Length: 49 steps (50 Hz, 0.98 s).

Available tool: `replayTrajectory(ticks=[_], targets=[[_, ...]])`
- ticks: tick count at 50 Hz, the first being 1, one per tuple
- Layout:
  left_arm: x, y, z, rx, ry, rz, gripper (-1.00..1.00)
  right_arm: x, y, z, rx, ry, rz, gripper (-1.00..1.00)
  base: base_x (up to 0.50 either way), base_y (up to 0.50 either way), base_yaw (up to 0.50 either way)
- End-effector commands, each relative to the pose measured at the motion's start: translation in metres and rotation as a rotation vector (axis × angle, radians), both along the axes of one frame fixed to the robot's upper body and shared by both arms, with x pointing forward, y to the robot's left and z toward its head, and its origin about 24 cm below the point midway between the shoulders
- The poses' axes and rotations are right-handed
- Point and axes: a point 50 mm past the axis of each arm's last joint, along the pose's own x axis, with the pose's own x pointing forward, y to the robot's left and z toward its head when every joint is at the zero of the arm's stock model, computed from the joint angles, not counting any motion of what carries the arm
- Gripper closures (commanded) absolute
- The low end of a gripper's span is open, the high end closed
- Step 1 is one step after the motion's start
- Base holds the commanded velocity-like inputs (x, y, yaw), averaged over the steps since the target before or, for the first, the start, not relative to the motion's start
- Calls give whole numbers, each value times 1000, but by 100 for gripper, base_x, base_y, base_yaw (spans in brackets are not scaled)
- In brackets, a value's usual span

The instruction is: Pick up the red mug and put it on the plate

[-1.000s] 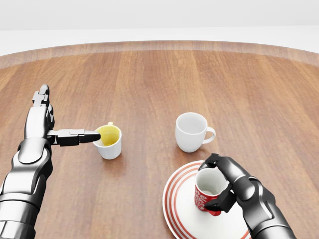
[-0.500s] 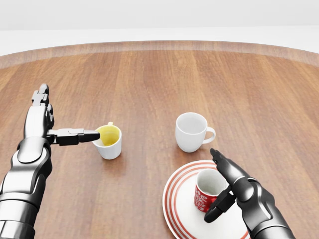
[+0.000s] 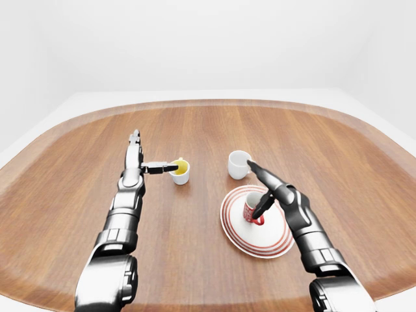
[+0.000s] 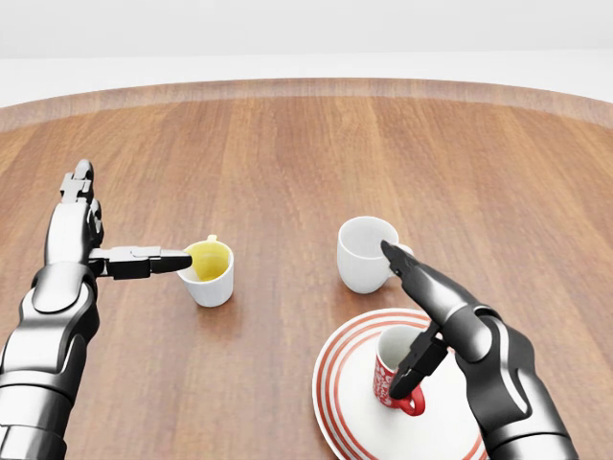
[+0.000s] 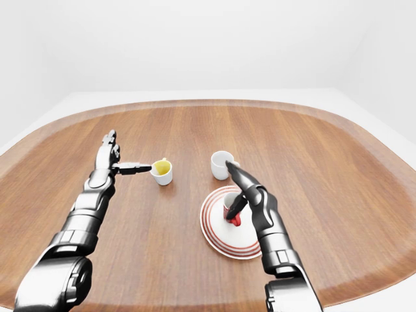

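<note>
I am looking at the red mug point(image 4: 397, 372) now standing upright on the striped plate point(image 4: 347, 422), near the bottom right of the head view. A second ago my right hand point(image 4: 433, 316) was wrapped around it; half a second ago the fingers were spreading, and now they are fully opened and lifting, the long finger pointing up toward the white mug point(image 4: 365, 253) and the thumb hanging down just beside the red mug's rim. I cannot tell whether the thumb tip is still brushing the cup, but nothing is gripping it. The mug is keeping its spot on the plate as the hand is rising, so I am judging the placement as done and the release as clean.

My left hand point(image 4: 123, 251) is staying where it was, fingers spread and holding nothing, one fingertip reaching to the rim of the yellow cup point(image 4: 210, 271) on the wooden table point(image 4: 287, 163). What remains, as I see it, is drawing the right hand clear without knocking the handle.
</note>
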Motion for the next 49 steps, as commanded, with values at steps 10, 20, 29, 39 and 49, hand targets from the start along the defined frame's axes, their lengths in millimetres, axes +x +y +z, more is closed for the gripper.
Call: replayTrajectory(ticks=[10, 20, 29, 39, 49], targets=[[-1, -2, 3, 4, -7, -6, -100, -2, 17, 66, -121, -152, 170, -100, 0, 0, 0], [0, -2, 4, 3, -7, -8, -100, -2, 27, 108, -171, -257, 222, -100, 0, 0, 0], [1, -2, 4, 2, -4, -7, -100, -7, 22, 155, -196, -439, 209, -100, 0, 0, 0], [0, -3, 7, 4, -22, -12, -100, -20, 20, 201, -220, -627, 206, -100, 0, 0, 0], [-2, -4, 6, 6, -28, -12, -100, -42, 19, 252, -280, -846, 202, -100, 0, 0, 0]])
